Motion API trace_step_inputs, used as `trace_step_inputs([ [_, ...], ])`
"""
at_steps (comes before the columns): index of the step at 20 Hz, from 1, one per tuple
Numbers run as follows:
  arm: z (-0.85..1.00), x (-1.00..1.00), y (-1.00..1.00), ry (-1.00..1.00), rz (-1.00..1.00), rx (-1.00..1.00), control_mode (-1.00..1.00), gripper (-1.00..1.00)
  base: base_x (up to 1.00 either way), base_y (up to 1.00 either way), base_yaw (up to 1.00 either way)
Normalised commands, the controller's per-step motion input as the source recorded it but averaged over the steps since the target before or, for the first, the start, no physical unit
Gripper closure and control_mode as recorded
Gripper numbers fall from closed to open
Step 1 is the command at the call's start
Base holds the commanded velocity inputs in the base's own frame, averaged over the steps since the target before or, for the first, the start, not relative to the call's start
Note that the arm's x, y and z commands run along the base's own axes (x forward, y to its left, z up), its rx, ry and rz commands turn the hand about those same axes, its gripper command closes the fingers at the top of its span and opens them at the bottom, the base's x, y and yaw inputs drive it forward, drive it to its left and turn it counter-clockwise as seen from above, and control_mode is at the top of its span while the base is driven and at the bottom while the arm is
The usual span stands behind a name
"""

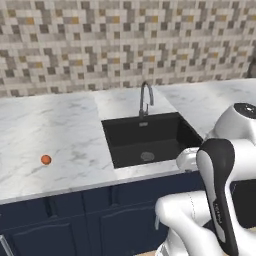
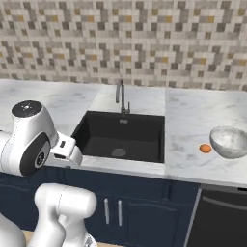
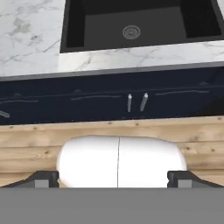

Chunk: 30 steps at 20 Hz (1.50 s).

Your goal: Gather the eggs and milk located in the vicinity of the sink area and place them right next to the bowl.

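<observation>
Claw (image 3: 118, 178) tips stand wide apart and bare, aimed down past the navy cabinet doors (image 3: 109, 103) toward one black rectangular sink (image 3: 140, 22) with a round drain. Marble-veined white bench (image 1: 60, 135) carries two smooth orange-brown eggs: one (image 1: 46, 159) well left of the sink, one (image 2: 205, 148) just beside the single mottled glassy bowl (image 2: 230, 141).
</observation>
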Motion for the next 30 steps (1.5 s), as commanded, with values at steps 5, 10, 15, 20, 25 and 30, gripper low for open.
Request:
trace_step_inputs([
  [5, 0.00, 0.00, 0.00, 0.00, 0.00, 0.00, 1.00, -1.00, 0.01, 1.00, 0.00],
  [10, 0.00, 0.00, 0.00, 0.00, 0.00, 0.00, 1.00, -1.00, 0.00, 1.00, 0.00],
  [15, 0.00, 0.00, 0.00, 0.00, 0.00, 0.00, 1.00, -1.00, 0.10, 0.99, 0.00],
  [20, 0.00, 0.40, 0.00, 0.06, 0.01, 0.00, -1.00, -1.00, 0.54, 0.26, 0.00],
  [25, 0.00, 1.00, 0.00, 0.17, 0.08, 0.00, -1.00, -1.00, 0.00, 0.00, 0.00],
  [30, 0.00, 0.66, -0.15, 0.10, 0.04, -0.01, -1.00, -1.00, 0.00, 0.00, 0.00],
])
